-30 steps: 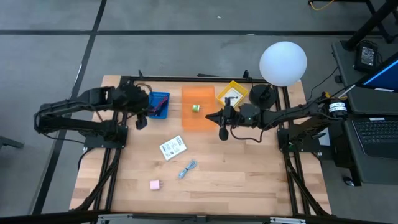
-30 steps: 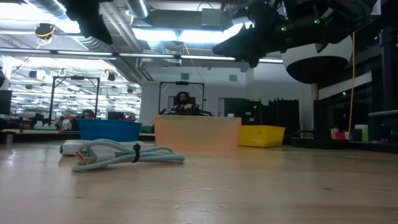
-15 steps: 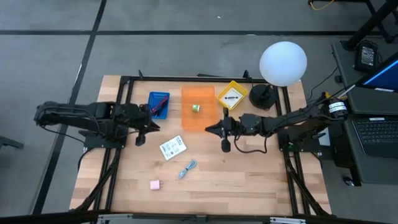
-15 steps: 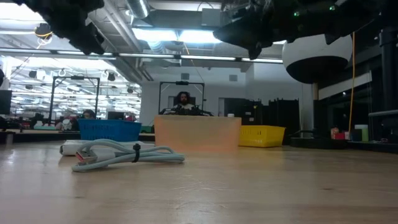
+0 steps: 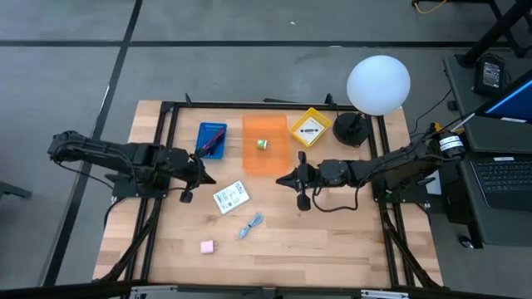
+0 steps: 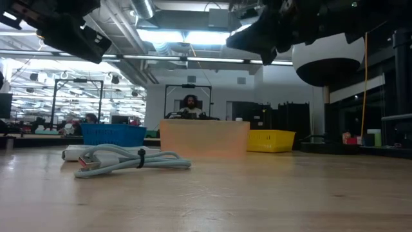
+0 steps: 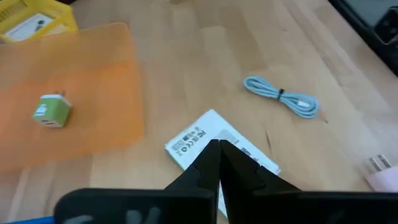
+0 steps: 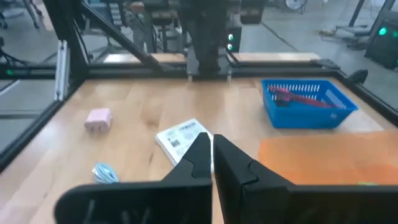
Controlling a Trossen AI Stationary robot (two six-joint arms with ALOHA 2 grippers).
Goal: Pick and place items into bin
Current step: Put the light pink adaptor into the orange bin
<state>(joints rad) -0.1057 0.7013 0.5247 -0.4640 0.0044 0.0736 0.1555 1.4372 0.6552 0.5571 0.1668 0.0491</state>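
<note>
Packet (image 5: 231,197), blue cable (image 5: 250,224), pink cube (image 5: 207,246) remain on the table; we count three bins loaded far side. Left gripper (image 5: 188,193) and right gripper (image 5: 302,199) hover, fingers together, empty.

The high camera looks straight down on the whole table (image 5: 274,241). The low one sits at tabletop height, facing level across the boards into the room. Each wrist camera looks past its own fingers at the wood (both close), sharing the packet (image 7: 219,148) and cable (image 7: 281,96).
</note>
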